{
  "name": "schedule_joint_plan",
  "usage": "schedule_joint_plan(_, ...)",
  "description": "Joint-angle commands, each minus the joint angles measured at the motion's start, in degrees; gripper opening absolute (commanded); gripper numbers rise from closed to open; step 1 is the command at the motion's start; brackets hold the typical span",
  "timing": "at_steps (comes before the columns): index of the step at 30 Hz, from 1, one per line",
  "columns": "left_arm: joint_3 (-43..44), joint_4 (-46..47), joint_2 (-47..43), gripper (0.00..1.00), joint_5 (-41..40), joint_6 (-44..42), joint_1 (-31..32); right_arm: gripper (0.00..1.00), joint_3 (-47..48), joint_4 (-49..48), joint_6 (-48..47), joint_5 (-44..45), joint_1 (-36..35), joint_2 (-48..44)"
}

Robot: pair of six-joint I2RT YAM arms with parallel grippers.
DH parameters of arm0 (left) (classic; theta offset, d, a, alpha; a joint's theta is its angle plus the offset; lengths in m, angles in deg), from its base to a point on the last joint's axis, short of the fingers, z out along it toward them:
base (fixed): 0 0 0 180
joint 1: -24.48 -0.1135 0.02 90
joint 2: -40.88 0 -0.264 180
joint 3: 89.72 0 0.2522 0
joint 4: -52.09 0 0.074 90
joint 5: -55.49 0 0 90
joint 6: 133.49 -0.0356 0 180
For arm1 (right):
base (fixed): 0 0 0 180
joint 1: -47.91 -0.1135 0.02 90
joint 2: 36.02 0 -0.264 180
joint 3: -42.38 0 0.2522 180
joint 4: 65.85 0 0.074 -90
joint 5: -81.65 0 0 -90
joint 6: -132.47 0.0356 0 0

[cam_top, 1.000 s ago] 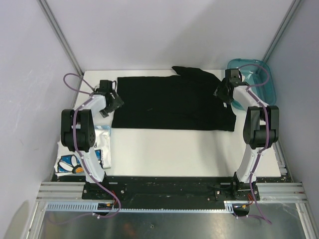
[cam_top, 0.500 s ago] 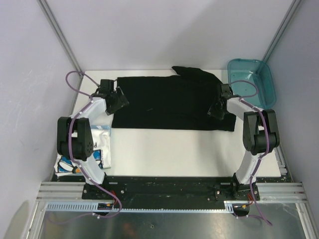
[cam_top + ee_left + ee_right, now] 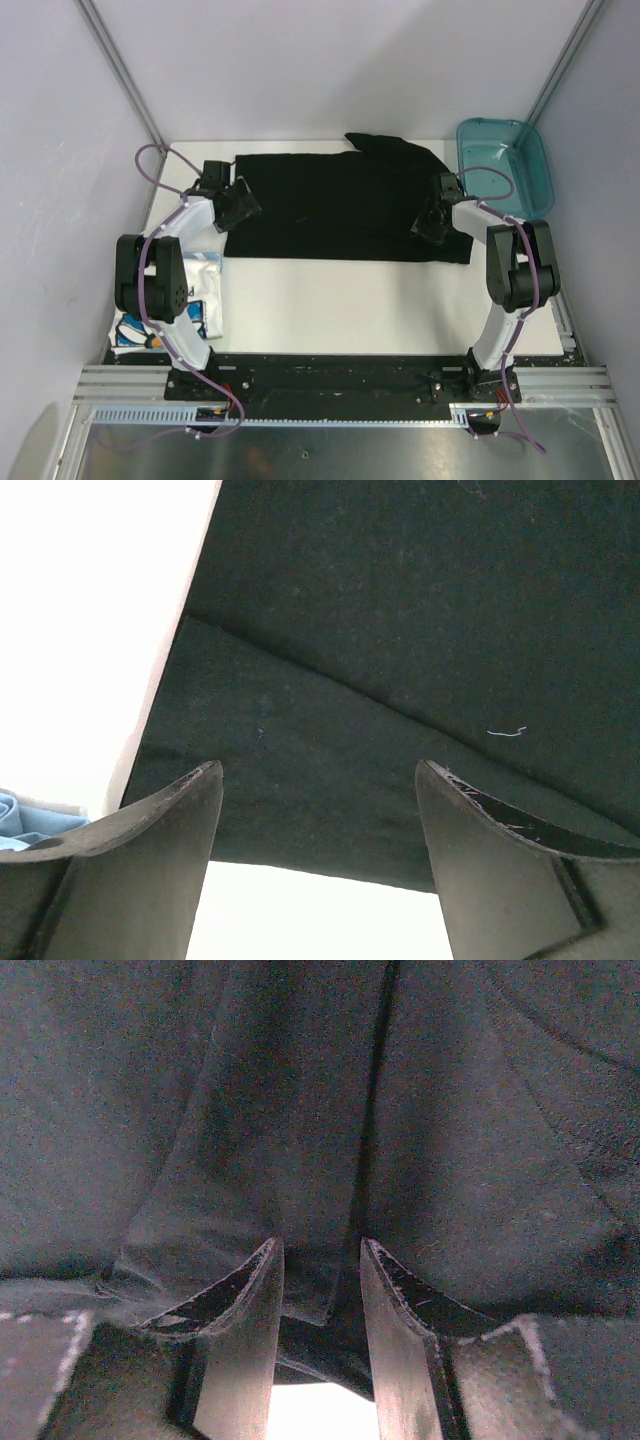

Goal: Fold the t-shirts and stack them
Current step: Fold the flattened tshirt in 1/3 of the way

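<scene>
Right claw [image 3: 320, 1248] has dropped onto black t-shirt [image 3: 340, 205], still part open; left claw [image 3: 318, 770] hovers open.

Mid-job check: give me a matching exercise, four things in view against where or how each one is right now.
Things:
1. black t-shirt
2. white daisy-print t-shirt
3. teal bin
4. left gripper

Places or states:
A. in the far right corner of the table
B. jaws open, just above a cloth edge
C. folded flat at the near left edge
D. spread flat across the far middle

Pairs: 1-D; 2-C; 3-A; 4-B
</scene>
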Motion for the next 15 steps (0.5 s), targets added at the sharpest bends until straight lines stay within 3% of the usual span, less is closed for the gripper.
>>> schedule_joint_plan(1, 0.07, 0.75, -0.44, 0.82, 0.58, -1.47, 0.17, 0.41, -0.69, -1.79, 1.48, -0.82, -1.14, -2.64)
schedule_joint_plan(10, 0.5, 0.72, 0.17, 0.81, 0.64, -1.57, 0.15, 0.4, -0.94, -1.79, 2.1, -0.43, -2.86, -1.22)
schedule_joint_plan(15, 0.48, 0.73, 0.03, 0.81, 0.66, -1.62, 0.15, 0.29, -1.01, -3.29, 2.51, -0.14, -2.95, -1.76)
